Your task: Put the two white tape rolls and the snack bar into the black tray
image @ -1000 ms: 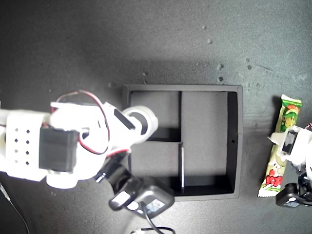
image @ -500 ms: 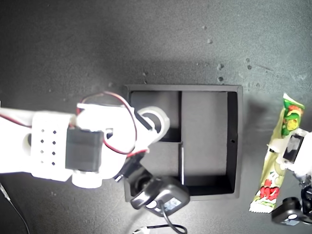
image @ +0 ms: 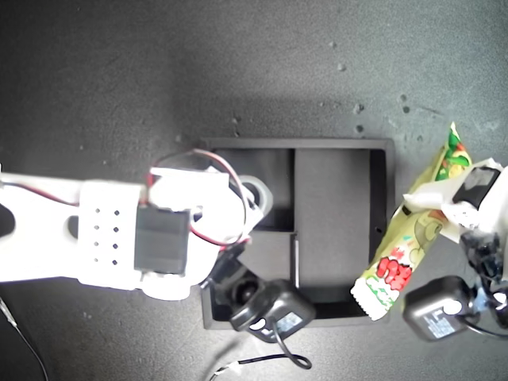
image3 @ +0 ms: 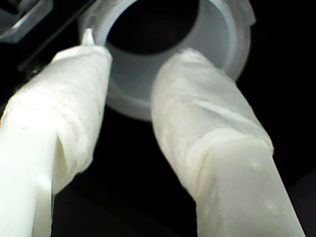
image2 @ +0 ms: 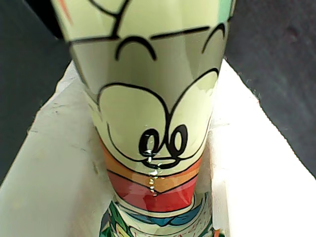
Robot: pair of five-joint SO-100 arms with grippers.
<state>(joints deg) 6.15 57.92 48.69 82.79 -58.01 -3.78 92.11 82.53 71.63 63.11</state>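
Note:
My second gripper (image: 248, 203) is shut on a white tape roll (image: 257, 193), pinching its wall above the small far compartment on the exterior view's left side of the black tray (image: 317, 144). In the second wrist view its wrapped fingers (image3: 74, 89) straddle the roll's rim (image3: 129, 98). Only this one roll shows. My first gripper (image: 436, 208) is shut on the snack bar (image: 403, 255). The bar hangs tilted, its lower end over the tray's near corner on the exterior view's right. It fills the first wrist view (image2: 153, 123).
The second arm's white body (image: 103, 238) covers the table at the exterior view's left and overlaps the tray's edge there. Black wrist cameras (image: 274, 313) (image: 435, 308) hang near the tray's front. A cable (image: 270, 361) trails along the exterior view's bottom edge.
My first gripper lifted the snack bar off the table, tilted it and carried it toward the tray. My second gripper moved rightward in the exterior view, bringing the roll over the tray.

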